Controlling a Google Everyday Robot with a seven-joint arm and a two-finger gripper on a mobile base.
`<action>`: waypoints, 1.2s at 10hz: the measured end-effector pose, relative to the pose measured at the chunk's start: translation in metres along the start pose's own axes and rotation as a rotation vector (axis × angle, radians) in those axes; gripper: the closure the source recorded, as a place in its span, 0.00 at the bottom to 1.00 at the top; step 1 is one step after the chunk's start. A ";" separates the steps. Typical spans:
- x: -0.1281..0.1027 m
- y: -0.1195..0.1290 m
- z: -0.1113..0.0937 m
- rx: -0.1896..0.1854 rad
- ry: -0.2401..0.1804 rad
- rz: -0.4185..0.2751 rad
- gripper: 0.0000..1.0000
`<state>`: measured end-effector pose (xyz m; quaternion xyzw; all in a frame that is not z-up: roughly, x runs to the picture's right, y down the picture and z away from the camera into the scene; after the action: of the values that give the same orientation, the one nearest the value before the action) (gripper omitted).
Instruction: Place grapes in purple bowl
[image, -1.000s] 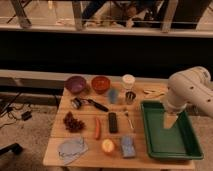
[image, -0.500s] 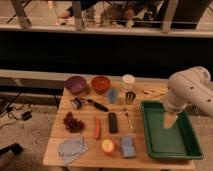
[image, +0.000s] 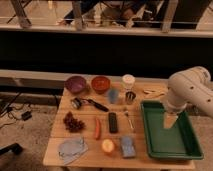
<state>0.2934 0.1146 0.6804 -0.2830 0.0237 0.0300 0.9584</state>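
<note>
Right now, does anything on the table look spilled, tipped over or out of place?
Nothing stands out. The purple bowl stands upright at the back of the table, the grapes lie in front of it, apart from it, and no spill shows. The pincer hangs over the green tray.

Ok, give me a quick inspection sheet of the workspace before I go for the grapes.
Surface: wooden table, crowded, items lying apart.
Job's things: grapes on the table's left side; purple bowl upright at the back left, nothing seen in it.
Clutter: orange-red bowl, white cup, red carrot-like vegetable, grey cloth, blue sponge, green tray.
Grippers: gripper over the green tray at the right, far from the grapes.
Cables: dark cables on the floor left of the table.
Surroundings: railing behind.
</note>
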 end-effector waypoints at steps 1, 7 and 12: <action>0.000 0.000 0.000 0.000 0.000 0.000 0.20; 0.000 0.000 0.000 0.000 0.000 0.000 0.20; -0.028 0.010 0.001 -0.023 -0.030 -0.011 0.20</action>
<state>0.2650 0.1222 0.6776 -0.2939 0.0074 0.0293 0.9554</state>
